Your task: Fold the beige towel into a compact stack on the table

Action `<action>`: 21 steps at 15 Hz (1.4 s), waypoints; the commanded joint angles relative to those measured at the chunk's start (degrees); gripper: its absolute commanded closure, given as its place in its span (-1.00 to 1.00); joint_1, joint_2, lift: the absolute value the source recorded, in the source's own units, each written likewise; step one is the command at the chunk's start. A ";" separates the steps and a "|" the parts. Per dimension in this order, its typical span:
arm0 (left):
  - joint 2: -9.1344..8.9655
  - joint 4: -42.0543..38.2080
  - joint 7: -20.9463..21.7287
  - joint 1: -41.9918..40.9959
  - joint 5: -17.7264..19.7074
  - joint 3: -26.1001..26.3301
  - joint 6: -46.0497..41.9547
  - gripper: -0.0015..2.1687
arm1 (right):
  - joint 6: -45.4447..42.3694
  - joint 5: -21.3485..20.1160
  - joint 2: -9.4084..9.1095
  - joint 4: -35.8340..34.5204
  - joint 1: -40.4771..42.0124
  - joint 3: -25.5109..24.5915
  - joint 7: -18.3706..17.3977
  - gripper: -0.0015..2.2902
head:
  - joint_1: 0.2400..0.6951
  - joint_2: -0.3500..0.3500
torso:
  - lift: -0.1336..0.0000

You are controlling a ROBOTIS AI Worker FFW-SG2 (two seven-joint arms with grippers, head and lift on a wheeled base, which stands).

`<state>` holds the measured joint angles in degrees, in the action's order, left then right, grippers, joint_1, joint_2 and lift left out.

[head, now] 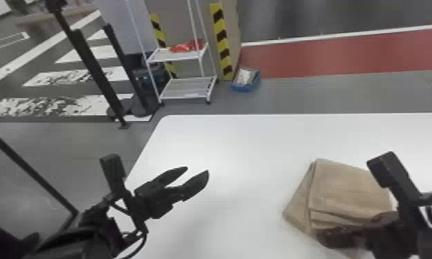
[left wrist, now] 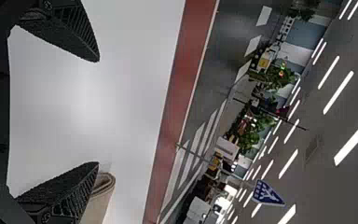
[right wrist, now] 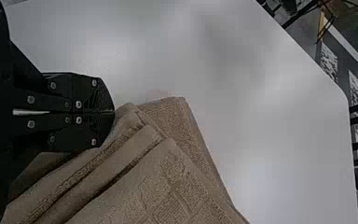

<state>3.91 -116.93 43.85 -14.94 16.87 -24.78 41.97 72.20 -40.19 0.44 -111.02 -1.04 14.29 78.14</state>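
1. We've got the beige towel [head: 349,189] layered, right on the white table [head: 246,148].
2. Our right gripper [head: 322,237] has jaws together at its near edge; any pinched cloth, we can't tell.
3. Our left gripper [head: 197,171], left, jaws apart!
4. We spot a white-marked blue sign [left wrist: 261,192], far off.

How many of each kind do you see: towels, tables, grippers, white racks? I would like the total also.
Towel: 1
Table: 1
Grippers, left and right: 2
White rack: 1
Total: 5
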 commanded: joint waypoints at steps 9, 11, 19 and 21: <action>0.04 -0.40 0.27 -0.36 0.09 -0.09 0.00 -0.92 | -0.35 -2.96 6.15 0.02 -1.15 -5.50 0.19 0.87 | 1.00 0.57 | -0.86; 0.04 -0.23 0.27 -0.27 0.09 -0.09 0.00 -0.92 | -1.58 -3.49 7.38 -0.95 -0.80 -6.38 0.19 0.87 | 1.00 0.52 | -0.86; 0.04 -0.23 0.35 -0.53 0.09 -0.71 0.00 -0.92 | -29.35 -14.48 13.53 -12.90 1.57 -2.42 0.19 -0.97 | 1.00 0.42 | -0.86; 0.04 -0.14 0.62 -0.71 0.09 -1.06 0.00 -0.92 | -37.79 -22.82 16.43 -10.97 1.83 1.18 0.09 -0.97 | 1.00 0.42 | -0.86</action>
<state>3.96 -117.10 44.39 -15.50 16.96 -25.57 41.97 40.04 -57.12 14.81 -123.32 0.70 12.85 78.14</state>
